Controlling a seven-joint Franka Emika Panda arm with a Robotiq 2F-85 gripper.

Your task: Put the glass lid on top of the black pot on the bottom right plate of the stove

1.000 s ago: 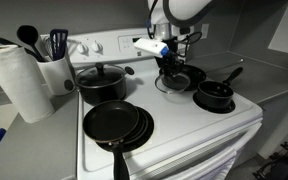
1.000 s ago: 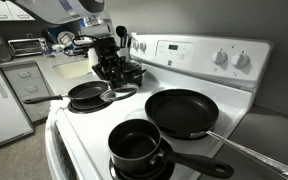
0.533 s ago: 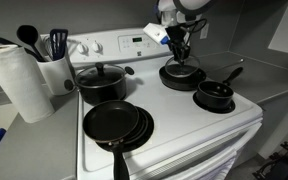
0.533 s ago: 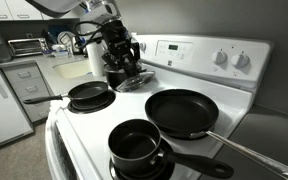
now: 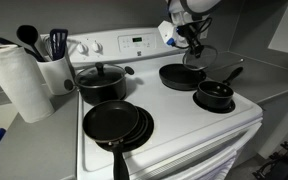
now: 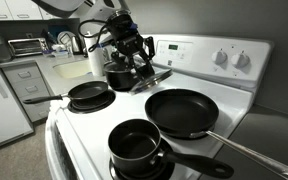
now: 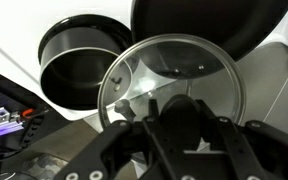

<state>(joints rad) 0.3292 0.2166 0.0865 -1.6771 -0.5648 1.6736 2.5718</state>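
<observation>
My gripper (image 5: 190, 42) is shut on the knob of the glass lid (image 5: 194, 60) and holds it in the air above the back frying pan (image 5: 181, 76). It also shows in an exterior view (image 6: 135, 58), with the lid (image 6: 152, 78) hanging tilted below it. In the wrist view the clear lid (image 7: 174, 80) fills the middle, and its knob shows between my fingers (image 7: 180, 128). The black pot (image 5: 214, 95) with its long handle stands on the front plate of the white stove (image 5: 170, 107); it also shows in an exterior view (image 6: 136, 146) and the wrist view (image 7: 77, 66).
A two-handled black pot (image 5: 102, 82) stands at the back of the stove. A frying pan lies at the front. A utensil holder (image 5: 54, 68) and paper towel roll (image 5: 16, 80) stand on the counter beside the stove. The control panel (image 6: 199, 55) rises behind.
My gripper has risen from over the middle of the stove with the glass lid in it and moved towards the wall side.
</observation>
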